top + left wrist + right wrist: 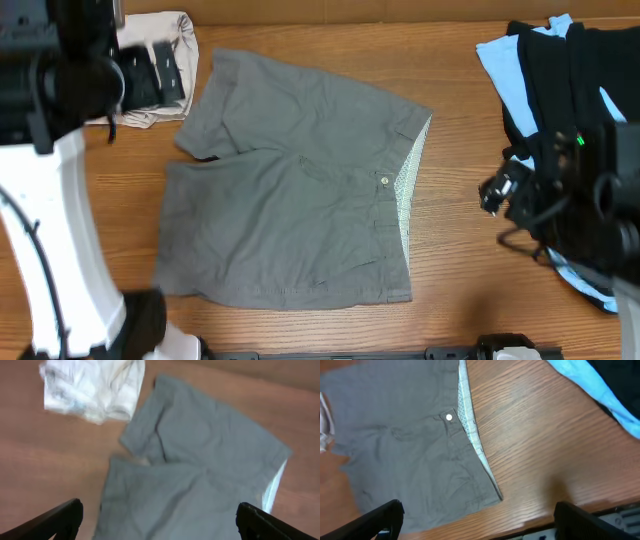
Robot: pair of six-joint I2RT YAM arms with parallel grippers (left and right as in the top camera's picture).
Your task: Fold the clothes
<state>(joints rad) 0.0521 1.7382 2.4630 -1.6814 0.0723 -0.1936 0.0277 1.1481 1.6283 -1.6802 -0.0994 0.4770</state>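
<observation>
**Two-arm table scene: overhead view and both wrist views.**

The grey shorts (290,200) lie spread flat at the middle of the wooden table (450,260), with the legs pointing left and the waist to the right. Along the right edge the pale waistband lining (410,180) is turned outward. A small button (449,417) sits just left of the lining. At the left side a dark slit separates the far leg from the near leg.

A crumpled beige garment (92,390) rests at the far left, just beside the hem of the far leg. At the right, a black garment (560,80) lies heaped over a light-blue garment (497,62). Both are well apart from the shorts.

**Left gripper** (159,506): the fingers are spread wide with nothing between them. From above, the gripper hangs at the far left, partly covering the beige garment. In its own blurred view, the near leg of the shorts fills the gap between the fingertips, and the beige garment lies beyond, to the left.

**Right gripper** (479,505): the fingers are wide apart and empty. From above, the gripper hangs right of the waistband, beside the black heap and clear of the shorts. In its own view, the near right corner of the shorts and bare wood show between the fingertips, with the light-blue cloth beyond, to the right.
</observation>
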